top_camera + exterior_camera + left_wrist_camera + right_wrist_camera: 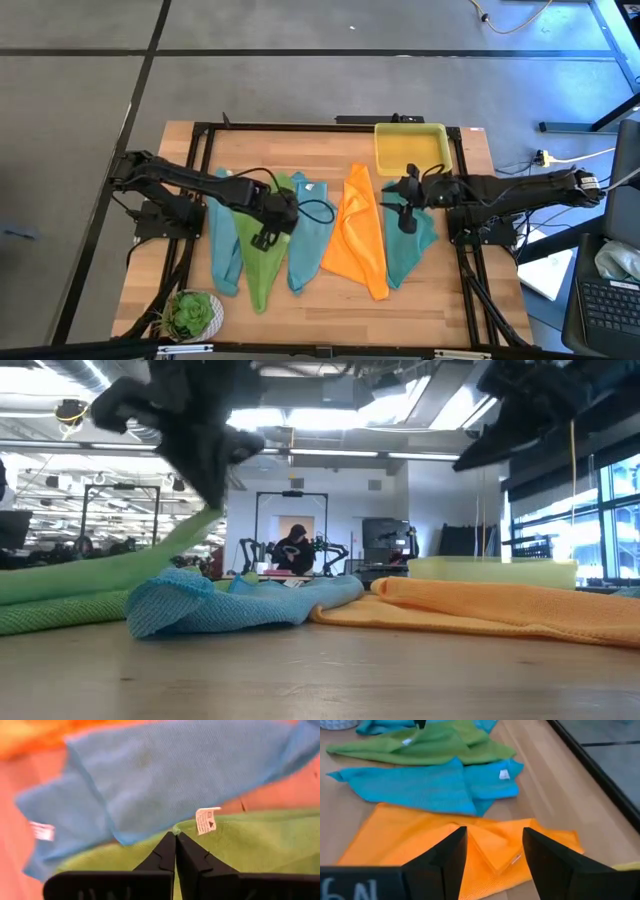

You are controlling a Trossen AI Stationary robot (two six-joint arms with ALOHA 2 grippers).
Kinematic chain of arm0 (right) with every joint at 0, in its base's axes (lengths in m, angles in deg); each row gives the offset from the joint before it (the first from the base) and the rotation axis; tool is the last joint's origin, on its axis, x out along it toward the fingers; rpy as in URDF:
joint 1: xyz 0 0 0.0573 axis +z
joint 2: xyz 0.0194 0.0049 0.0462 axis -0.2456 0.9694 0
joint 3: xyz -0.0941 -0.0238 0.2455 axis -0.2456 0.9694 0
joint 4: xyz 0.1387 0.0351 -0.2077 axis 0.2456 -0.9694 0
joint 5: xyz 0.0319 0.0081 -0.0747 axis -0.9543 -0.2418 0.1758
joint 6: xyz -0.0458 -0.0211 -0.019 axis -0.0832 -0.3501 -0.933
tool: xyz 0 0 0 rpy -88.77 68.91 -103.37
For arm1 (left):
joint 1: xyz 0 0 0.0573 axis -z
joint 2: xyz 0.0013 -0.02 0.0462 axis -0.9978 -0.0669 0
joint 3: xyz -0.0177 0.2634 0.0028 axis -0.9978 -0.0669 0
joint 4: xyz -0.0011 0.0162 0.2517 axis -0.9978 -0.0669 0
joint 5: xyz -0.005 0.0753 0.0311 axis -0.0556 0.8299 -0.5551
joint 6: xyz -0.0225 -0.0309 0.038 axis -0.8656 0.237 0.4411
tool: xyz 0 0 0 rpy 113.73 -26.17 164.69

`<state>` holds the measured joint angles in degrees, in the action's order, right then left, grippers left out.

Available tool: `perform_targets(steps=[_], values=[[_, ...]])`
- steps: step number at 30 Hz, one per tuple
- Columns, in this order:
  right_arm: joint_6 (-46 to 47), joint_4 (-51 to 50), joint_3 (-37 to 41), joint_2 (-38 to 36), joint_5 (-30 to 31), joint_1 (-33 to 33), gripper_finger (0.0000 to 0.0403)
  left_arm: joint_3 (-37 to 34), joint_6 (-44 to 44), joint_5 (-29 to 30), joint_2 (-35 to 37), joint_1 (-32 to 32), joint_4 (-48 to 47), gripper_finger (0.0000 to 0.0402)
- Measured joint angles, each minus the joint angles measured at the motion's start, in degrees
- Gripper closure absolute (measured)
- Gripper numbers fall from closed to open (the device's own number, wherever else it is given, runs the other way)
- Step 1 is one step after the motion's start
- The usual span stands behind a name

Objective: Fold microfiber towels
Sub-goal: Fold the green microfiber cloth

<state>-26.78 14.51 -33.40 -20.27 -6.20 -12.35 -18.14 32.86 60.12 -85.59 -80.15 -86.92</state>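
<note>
Lift slowly here, I reckon: left gripper (175, 837) is pinching the green towel (260, 840) edge near its tag (206, 820).

Spread fingers (492, 862) over orange towel (420, 837) — not touching.
</note>
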Motion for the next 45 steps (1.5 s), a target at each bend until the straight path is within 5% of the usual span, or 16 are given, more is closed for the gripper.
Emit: perform_targets(steps=[18, 34, 45], values=[[1.42, -10.51, -7.59, -1.04, 0.18, 2.07, 0.0209, 1.16, 0.47, 0.93, -12.46, 9.51, 36.46, 0.0401], [8.26, -13.09, -7.57, -1.61, 0.14, 7.69, 0.0209, 10.56, 0.32, 3.99, -21.10, 15.53, 37.10, 0.0401], [6.46, -12.79, -7.54, 3.93, 0.05, 7.82, 0.0209, 10.63, 1.30, 4.42, -24.24, 16.13, 48.75, 0.0401]])
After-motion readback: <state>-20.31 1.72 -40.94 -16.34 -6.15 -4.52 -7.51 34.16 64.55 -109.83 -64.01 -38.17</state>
